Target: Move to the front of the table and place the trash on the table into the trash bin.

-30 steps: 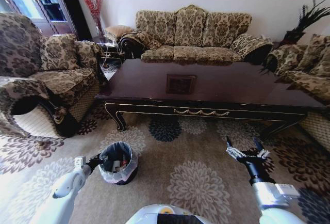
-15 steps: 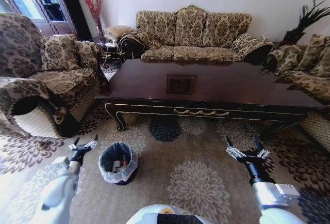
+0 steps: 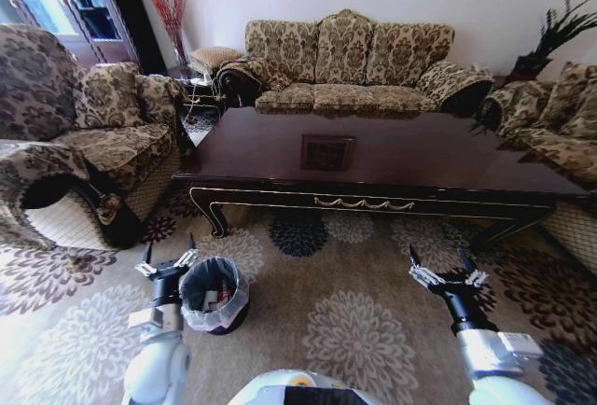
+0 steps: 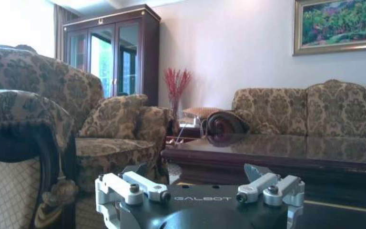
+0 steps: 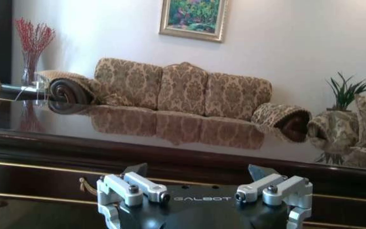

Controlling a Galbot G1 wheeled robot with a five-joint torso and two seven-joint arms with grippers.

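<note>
Table [image 3: 392, 158] top looks bare of trash from the head view, glossy dark wood with just reflections; the trash [image 3: 216, 299], some small red and white bits, sits inside the trash bin [image 3: 214, 294], which stands on the carpet [image 3: 354, 321] in front of the table's left end, apart from it. Bin liner folded over the rim, bin upright. Left gripper [image 3: 167, 263] hovers just beside the bin on the side away from the table's centre, fingers spread wide, holding nothing; the left wrist view shows the same open, empty fingers [image 4: 131, 183] pointing toward the table. Right gripper [image 3: 447, 275] hangs over the carpet in front of the table's right half, well apart from the bin, fingers splayed wide and empty too. Judgement: task isn't done yet, the left arm is still moving. To do this step well: keep the left arm clear of the bin rim and liner so it doesn't tip or drag it, check the far side of the table for leftovers, keep both arms low in front of the table
</note>
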